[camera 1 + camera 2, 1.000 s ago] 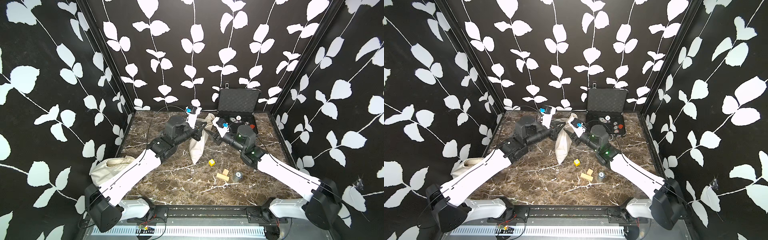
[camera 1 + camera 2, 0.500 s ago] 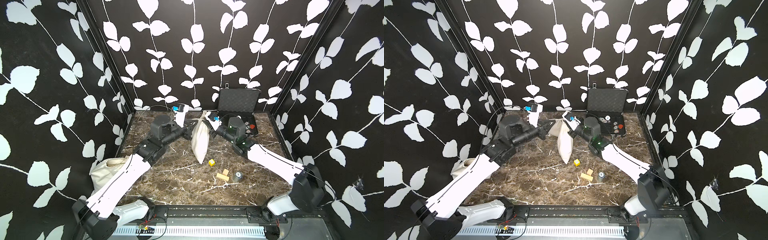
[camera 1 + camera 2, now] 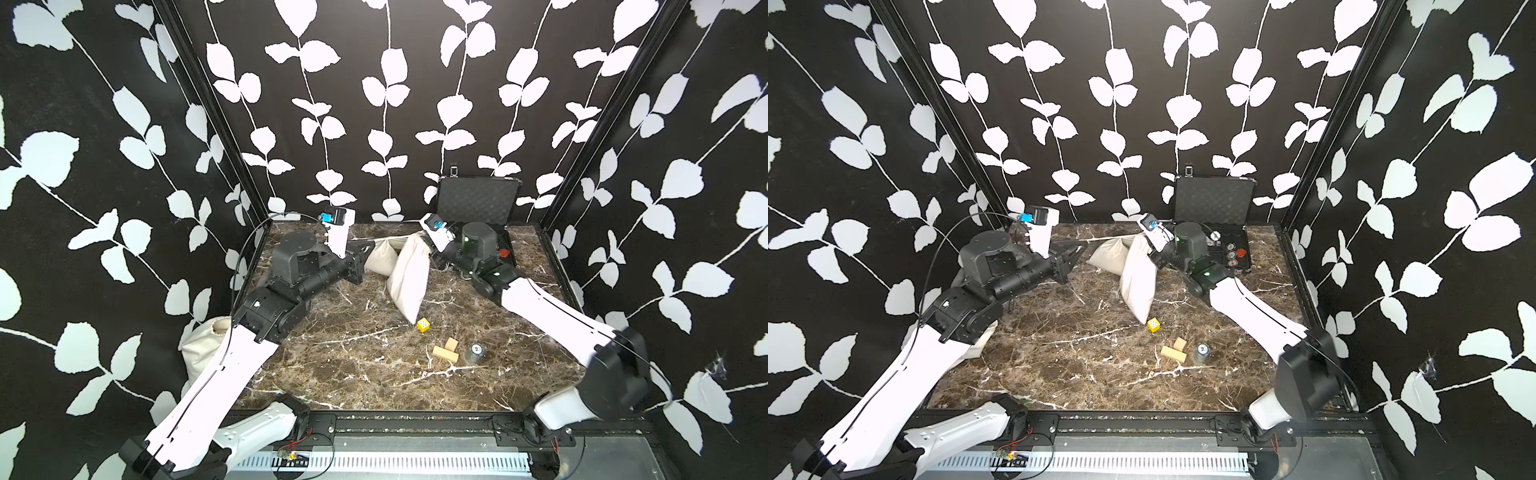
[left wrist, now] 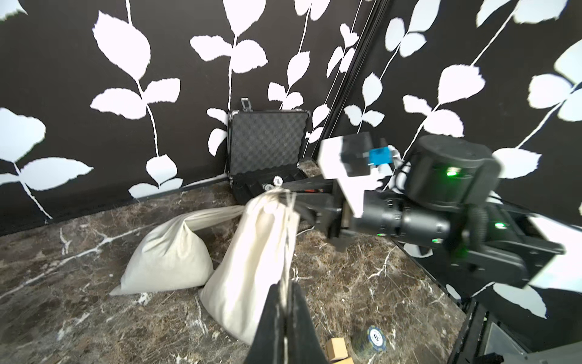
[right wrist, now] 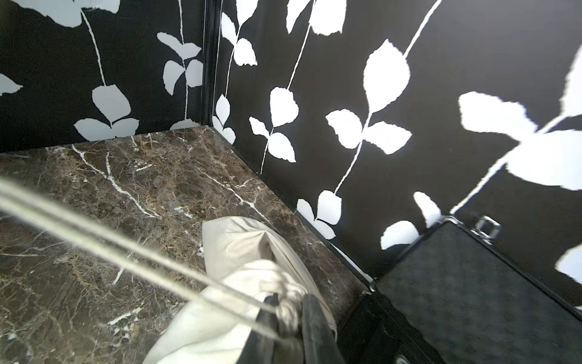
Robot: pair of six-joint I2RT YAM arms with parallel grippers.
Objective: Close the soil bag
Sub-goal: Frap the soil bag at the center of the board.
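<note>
Just in front of the open black case [image 3: 478, 203], the soil bag [image 3: 409, 278] leans on the desk [image 3: 357, 374]. Its lower corner seems to rest on the marble, and its gathered neck is raised near the case's front edge. The right hand [image 5: 291, 312] is clamped around that bunched neck. I judge it is there as an anchor, so the sack cannot slide or topple when the cord is pulled.

Farther from the case, the left hand [image 4: 285, 285] is pinched fully closed on the drawstring [image 3: 1104, 239]. The cord runs taut in a straight line from the neck to this hand. The two grips oppose each other: one pins the mouth while the other draws the cord away. That way the pull cinches the opening rather than dragging the bag.

The fabric at the neck looks tightly puckered in the right wrist view, so the closing seems well along. The hand covers the mouth itself, so I cannot tell whether it is fully shut.

A second sack [image 3: 382, 262] lies beside the case and appears to touch the soil bag. A yellow die [image 3: 423, 324] sits just beside the bag's lower corner, where a swing could knock it. Wooden blocks [image 3: 446, 351] and a chip [image 3: 476, 351] lie farther out from the case, clear of the cord.
</note>
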